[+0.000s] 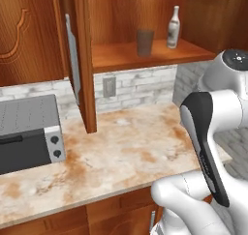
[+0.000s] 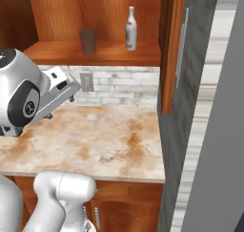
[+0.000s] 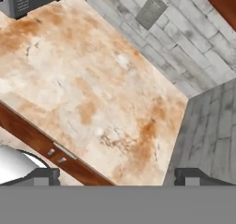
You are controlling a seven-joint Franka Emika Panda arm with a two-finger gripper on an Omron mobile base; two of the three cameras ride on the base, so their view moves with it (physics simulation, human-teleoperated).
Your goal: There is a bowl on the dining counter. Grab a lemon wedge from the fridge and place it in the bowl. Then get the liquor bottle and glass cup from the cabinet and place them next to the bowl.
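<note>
Cabinet (image 1: 85, 60) door open; liquor bottle (image 1: 174, 27) and glass cup (image 1: 145, 42) stand near each other on its shelf, above the worktop (image 1: 121, 152). End effector (image 3: 117, 176) empty, fingers spread wide, aimed down at worktop. Risks: reaching upward could clip the door edge, or nudging the cup could topple the slim-necked bottle.

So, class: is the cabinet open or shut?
Open. The cabinet door is swung out edge-on, baring the shelf with cup and bottle.

Both base views look forward and down from behind the arm, sharing the worktop (image 1: 121, 147) and open cabinet (image 2: 95, 52); the hand view looks steeply down, nearer the worktop.
</note>
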